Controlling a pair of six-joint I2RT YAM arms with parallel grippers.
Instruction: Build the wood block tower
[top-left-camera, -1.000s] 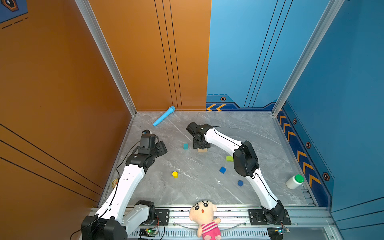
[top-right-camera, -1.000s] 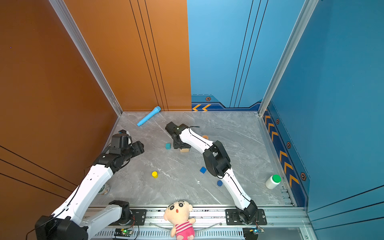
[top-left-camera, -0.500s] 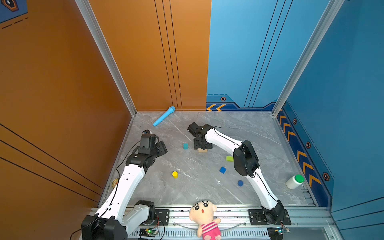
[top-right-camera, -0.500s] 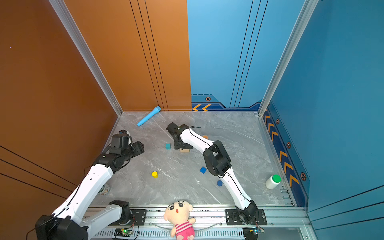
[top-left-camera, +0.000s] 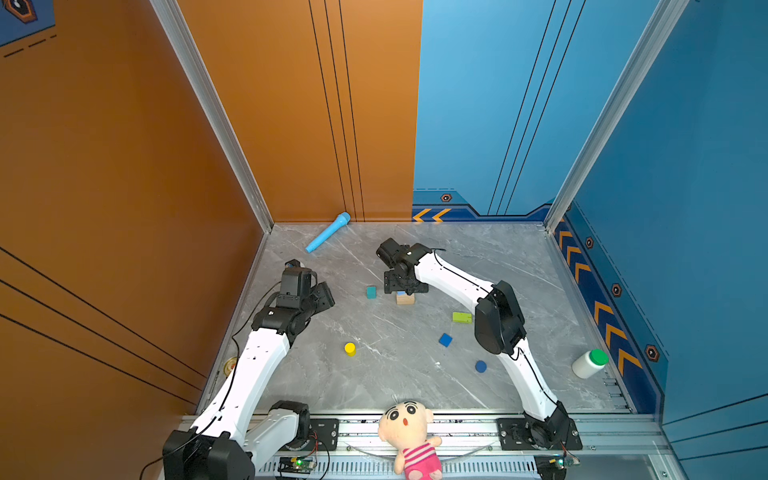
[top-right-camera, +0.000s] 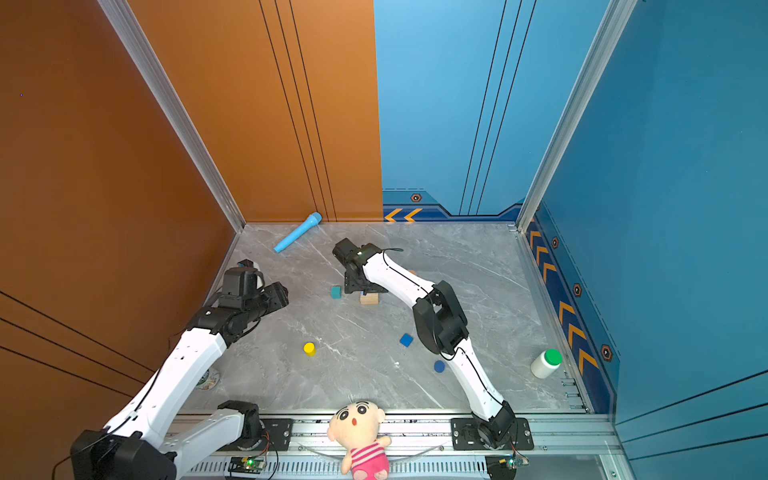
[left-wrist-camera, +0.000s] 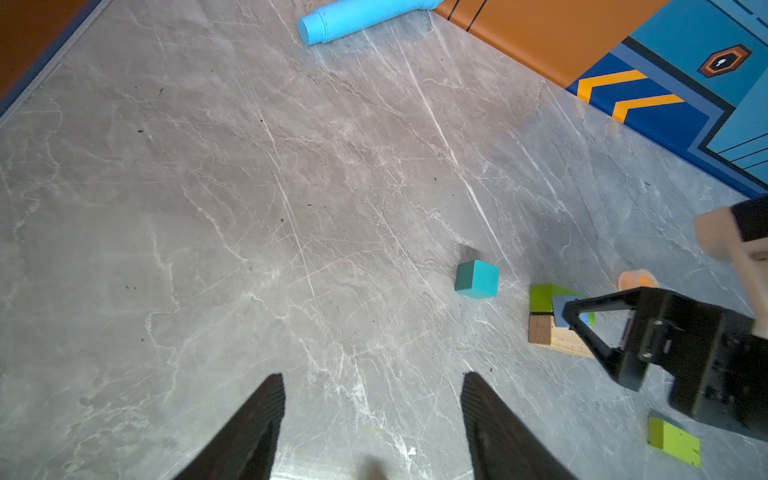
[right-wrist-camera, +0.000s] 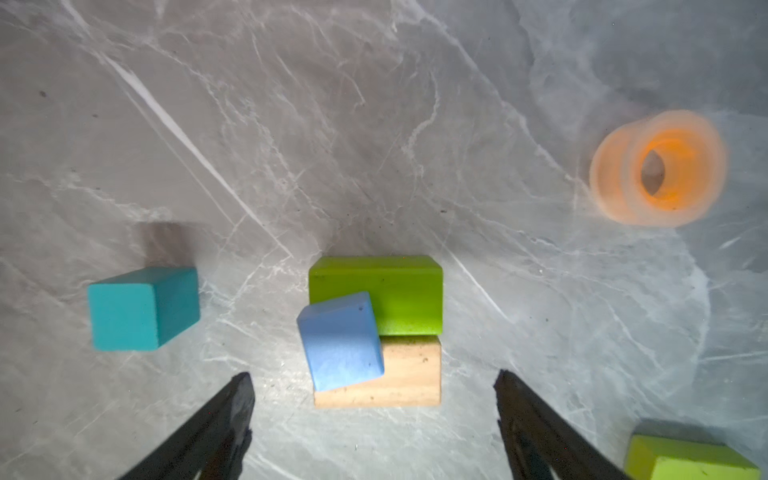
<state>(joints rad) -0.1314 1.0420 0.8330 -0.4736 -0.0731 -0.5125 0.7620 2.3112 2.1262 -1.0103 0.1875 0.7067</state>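
Right gripper (right-wrist-camera: 372, 374) just spread its fingers, so the light blue cube (right-wrist-camera: 340, 340) sits crooked on the tan brick (right-wrist-camera: 411, 380) and lime green brick (right-wrist-camera: 399, 286). Tower's started. Left gripper (left-wrist-camera: 372, 376) fingers apart too.

The surface (top-left-camera: 395, 386) is grey marble veined with white. The blocks are a teal cube (right-wrist-camera: 141, 309), a light-blue cube (right-wrist-camera: 340, 340), a dark-blue cube (top-left-camera: 445, 340), a lime brick (right-wrist-camera: 399, 291), a second lime brick (top-left-camera: 462, 317), a tan brick (right-wrist-camera: 411, 374) with bare wood grain, a yellow cylinder (top-left-camera: 350, 348) and a dark-blue cylinder (top-left-camera: 481, 366). The ring (right-wrist-camera: 665, 166) is translucent orange and the microphone (top-left-camera: 328, 232) sky blue. The bottle (top-left-camera: 586, 365) is white with a green cap. The doll (top-left-camera: 409, 432) has a peach face and pink-and-white stripes. The arms (top-left-camera: 257, 365) are white with black joints. The walls (top-left-camera: 291, 104) are orange and blue with thin black lines, and orange chevrons (top-left-camera: 432, 215) mark their dark-blue base.
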